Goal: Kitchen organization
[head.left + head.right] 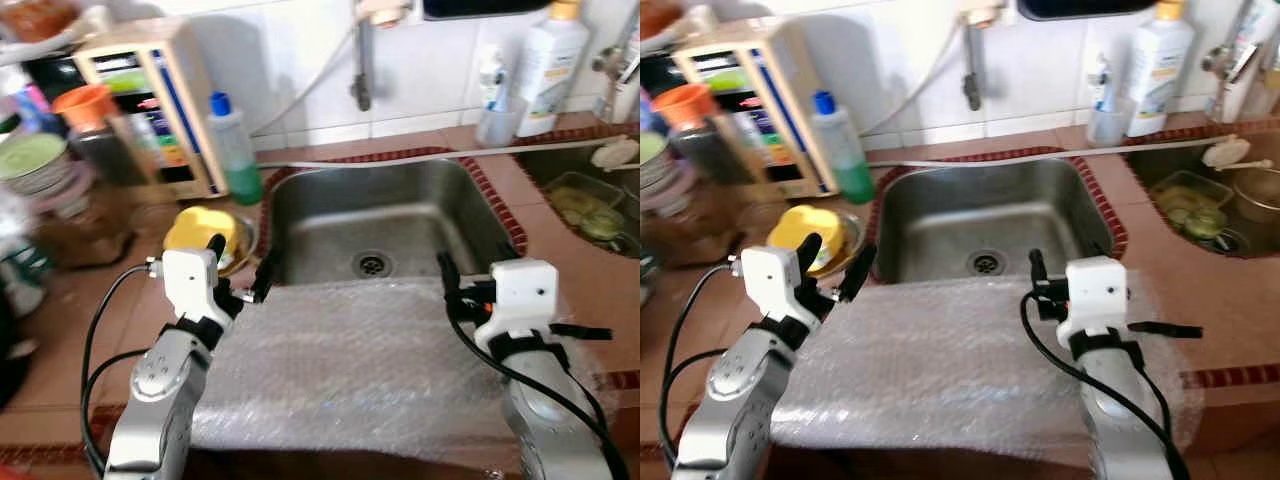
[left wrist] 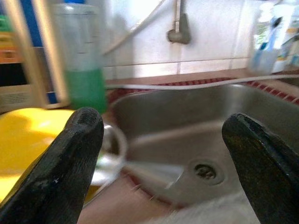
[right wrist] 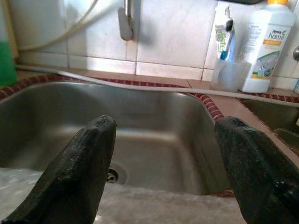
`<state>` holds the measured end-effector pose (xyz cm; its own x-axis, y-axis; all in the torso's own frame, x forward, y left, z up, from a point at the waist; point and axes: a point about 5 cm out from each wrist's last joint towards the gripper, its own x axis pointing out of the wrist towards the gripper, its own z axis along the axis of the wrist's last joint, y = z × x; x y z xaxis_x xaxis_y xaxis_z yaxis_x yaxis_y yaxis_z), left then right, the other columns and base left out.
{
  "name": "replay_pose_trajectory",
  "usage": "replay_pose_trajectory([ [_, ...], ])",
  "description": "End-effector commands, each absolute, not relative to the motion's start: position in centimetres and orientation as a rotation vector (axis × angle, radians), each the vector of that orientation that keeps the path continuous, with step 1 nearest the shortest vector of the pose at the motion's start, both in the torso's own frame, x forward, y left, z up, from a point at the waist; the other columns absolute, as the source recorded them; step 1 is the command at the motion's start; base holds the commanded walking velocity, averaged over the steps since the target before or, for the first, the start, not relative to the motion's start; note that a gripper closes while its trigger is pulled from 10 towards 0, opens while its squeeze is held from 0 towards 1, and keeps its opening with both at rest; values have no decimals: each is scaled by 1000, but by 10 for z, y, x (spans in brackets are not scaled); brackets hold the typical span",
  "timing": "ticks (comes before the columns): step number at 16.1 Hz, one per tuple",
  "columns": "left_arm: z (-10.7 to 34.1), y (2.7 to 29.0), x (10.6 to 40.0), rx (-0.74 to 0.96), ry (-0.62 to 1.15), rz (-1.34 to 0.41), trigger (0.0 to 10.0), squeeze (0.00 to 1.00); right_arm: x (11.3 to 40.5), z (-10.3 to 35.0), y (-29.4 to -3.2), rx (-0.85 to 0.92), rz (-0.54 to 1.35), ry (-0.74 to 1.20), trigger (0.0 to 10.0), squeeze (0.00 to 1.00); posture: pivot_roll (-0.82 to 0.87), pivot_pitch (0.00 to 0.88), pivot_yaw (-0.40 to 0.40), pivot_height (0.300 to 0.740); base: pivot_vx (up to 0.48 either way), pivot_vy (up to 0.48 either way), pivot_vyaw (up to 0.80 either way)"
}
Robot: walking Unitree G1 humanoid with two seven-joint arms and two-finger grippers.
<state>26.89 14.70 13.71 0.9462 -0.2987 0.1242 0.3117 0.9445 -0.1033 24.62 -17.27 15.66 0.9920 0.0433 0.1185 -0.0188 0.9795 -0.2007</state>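
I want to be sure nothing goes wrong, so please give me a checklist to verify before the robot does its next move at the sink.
1. Left tool open: ok.
2. Right tool open: ok.
3. Both tools hold nothing: ok.
4. Bubble wrap lies flat in front of the sink: ok.
5. Yellow object beside the left tool, risk of bumping: cannot tell.
6. Green bottle standing upright: ok.

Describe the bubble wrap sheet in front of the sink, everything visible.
The bubble wrap sheet is clear, dimpled plastic, lying flat and spread out over the tiled counter's front edge, its far edge at the steel sink's near rim. It looks slightly crinkled, not folded. The left gripper sits open by its far left corner, the right gripper open over its right side; contact is unclear.
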Motion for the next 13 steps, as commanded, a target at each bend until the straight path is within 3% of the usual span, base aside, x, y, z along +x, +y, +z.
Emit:
replay_pose_trajectory([
  [1,143,155,268,-92,-128,-280,10000,0,244,162,-170,-193,48,-142,10000,0,-316,65,158,740,0,0,0],
  [13,142,159,280,-69,-134,-224,10000,0,252,171,-161,-217,120,-161,10000,0,-313,82,154,740,0,0,0],
])
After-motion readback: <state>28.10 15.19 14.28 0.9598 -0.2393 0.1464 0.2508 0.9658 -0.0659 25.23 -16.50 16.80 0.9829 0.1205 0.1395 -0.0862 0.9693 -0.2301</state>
